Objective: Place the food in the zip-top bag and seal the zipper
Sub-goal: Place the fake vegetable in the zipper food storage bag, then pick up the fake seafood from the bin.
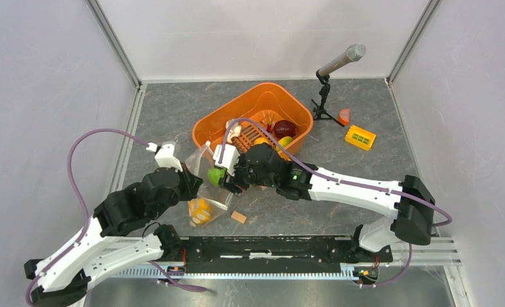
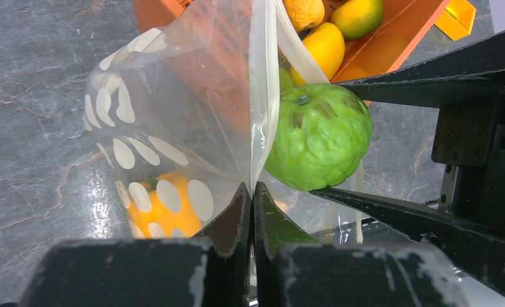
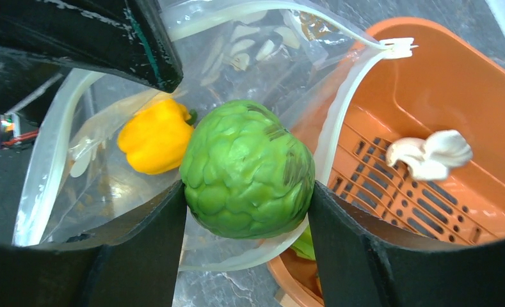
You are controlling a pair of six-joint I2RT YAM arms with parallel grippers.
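- Letting go too early is the main risk. The right gripper (image 3: 247, 192) has its fingers spread around the green cabbage (image 2: 318, 135) and pressed on both its sides, right at the mouth of the zip-top bag (image 2: 173, 96). I cannot tell whether the cabbage is past the rim.
- In the right wrist view the zipper (image 3: 339, 121) curves past the cabbage at 3 o'clock. If the piece catches on that strip, it could roll back into the orange basket (image 3: 454, 70), just beyond at 3 o'clock, or down onto the table (image 1: 173, 109).
- The left gripper (image 2: 253, 192) has its fingers pressed together on one thin edge of the bag's mouth. A downward push from the cabbage could pull the film out of that pinch, and the mouth would then collapse.
- The yellow pepper (image 3: 155, 135) is already inside the bag, at 7 o'clock of the cabbage in the top view. It takes up room, so the cabbage may wedge against it instead of settling.
- In the top view the right arm reaches in from 4 o'clock, stretched long and low toward the centre.
- The left arm comes in from 7 o'clock with its elbow bent, and its wrist meets the bag from the 9 o'clock side.
- The white garlic (image 3: 429, 153) lies in the basket, at 1 o'clock of the bag in the top view. The seal is not yet pressed shut.
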